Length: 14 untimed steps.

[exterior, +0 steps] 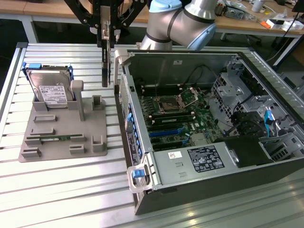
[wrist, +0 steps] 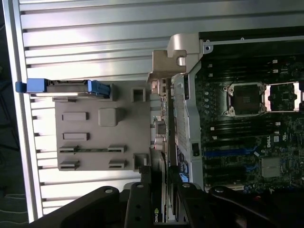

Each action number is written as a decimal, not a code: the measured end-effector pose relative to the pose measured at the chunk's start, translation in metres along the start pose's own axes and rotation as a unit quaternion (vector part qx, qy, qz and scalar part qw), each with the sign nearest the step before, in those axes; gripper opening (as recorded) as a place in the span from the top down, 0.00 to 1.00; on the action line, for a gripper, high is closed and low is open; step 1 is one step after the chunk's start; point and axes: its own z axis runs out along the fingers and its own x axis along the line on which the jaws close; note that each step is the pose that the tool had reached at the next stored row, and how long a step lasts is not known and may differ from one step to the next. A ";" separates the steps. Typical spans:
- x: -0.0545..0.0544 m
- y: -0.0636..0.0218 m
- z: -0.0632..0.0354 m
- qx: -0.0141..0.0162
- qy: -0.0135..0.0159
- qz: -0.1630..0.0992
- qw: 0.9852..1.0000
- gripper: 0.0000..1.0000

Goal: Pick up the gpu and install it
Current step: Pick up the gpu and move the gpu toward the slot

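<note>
Fingers (wrist: 138,209) clamped on gpu (exterior: 105,66), held upright between them, just beside computer case (exterior: 190,190).

The exterior camera is standing off the arm, high and well back, looking down slantwise over the slatted table (exterior: 61,190). It is taking in the pincer (exterior: 106,42) and all that lies below it. The wrist camera is riding just behind the pincer, peering straight down past its fingers (wrist: 137,204) from close by. Both are sharing the gpu (exterior: 105,71) between those fingers and, beneath the pincer, the grey fixture (exterior: 66,128), the hard drive (exterior: 50,88) and the open case (exterior: 213,190).
</note>
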 end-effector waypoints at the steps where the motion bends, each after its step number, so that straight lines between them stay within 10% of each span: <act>1: -0.001 0.0000 0.0000 0.000 0.000 0.000 1.000 0.75; 14: -0.009 0.0007 0.0002 0.000 0.001 0.000 1.000 0.75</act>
